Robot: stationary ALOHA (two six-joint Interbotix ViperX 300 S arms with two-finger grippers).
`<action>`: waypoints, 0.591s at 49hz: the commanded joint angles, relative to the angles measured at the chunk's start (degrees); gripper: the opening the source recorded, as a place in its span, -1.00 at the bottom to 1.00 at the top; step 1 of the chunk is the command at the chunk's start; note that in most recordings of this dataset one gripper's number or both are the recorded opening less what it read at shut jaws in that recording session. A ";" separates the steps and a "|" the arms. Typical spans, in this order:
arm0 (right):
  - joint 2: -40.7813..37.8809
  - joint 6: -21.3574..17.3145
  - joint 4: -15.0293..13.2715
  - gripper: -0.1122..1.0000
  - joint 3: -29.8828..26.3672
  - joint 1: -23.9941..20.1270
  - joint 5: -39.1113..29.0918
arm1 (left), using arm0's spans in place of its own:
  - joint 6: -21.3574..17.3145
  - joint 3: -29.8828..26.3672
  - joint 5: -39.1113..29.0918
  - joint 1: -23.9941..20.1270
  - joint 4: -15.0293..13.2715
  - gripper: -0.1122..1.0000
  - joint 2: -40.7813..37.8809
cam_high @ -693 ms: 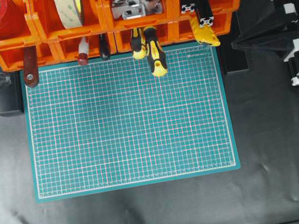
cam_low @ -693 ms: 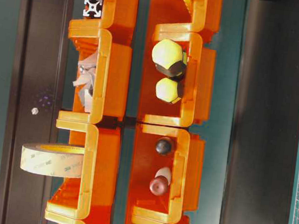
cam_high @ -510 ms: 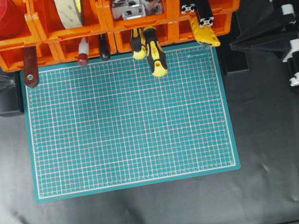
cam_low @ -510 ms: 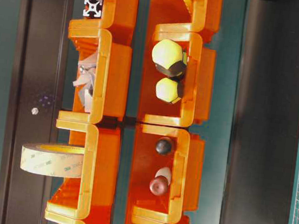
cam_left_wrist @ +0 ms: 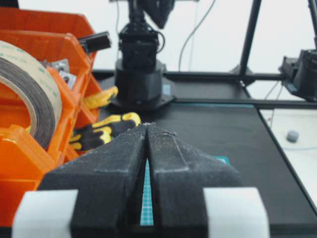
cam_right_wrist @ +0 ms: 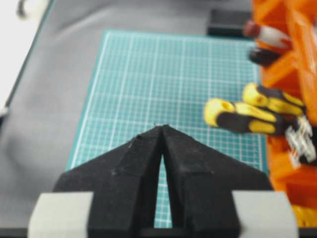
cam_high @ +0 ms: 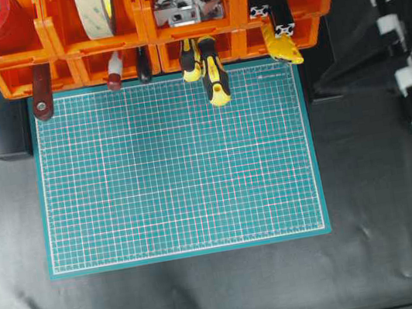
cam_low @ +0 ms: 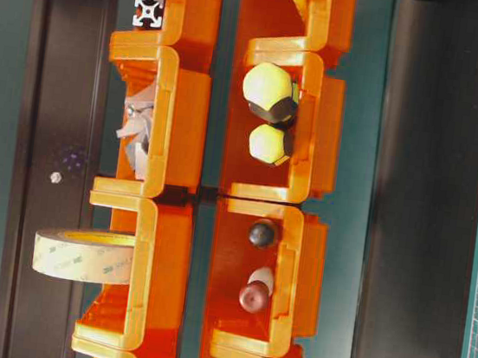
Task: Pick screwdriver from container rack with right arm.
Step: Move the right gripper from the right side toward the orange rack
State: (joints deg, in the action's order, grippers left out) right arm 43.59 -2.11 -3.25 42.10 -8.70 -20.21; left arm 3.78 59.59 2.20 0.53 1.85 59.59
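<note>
Overhead, the screwdriver (cam_high: 214, 75) lies in a lower bin of the container rack (cam_high: 142, 23), its striped handle overhanging the cutting mat (cam_high: 176, 163), so a grasp from the mat side looks possible. The right arm (cam_high: 400, 69) stands well apart at the right edge. Table-level: two yellow handle ends (cam_low: 266, 112) protrude from one bin. Left wrist: the left gripper (cam_left_wrist: 147, 130) has fingertips together, holding nothing. Right wrist: the right gripper (cam_right_wrist: 162, 130) is likewise closed and empty, with the screwdriver (cam_right_wrist: 242, 118) ahead to the right.
</note>
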 commanded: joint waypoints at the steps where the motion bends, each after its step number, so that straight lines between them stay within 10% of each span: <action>1: -4.92 -0.09 -3.43 -0.80 -8.00 -2.11 -6.24 | 0.09 -1.85 -0.62 -0.09 0.26 -0.79 0.18; 18: -15.91 -5.01 -20.30 -0.80 -17.31 -6.33 -14.41 | 0.26 -1.67 -1.05 0.00 0.26 -0.79 0.00; 29: -23.03 -14.59 -38.76 -0.80 -19.95 -13.80 -29.79 | 0.26 -1.41 -1.05 0.26 0.26 -0.79 -0.35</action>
State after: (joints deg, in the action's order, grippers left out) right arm 22.59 -13.01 -33.40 24.87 -19.25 -43.33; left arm 3.87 59.50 0.88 0.70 1.93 59.85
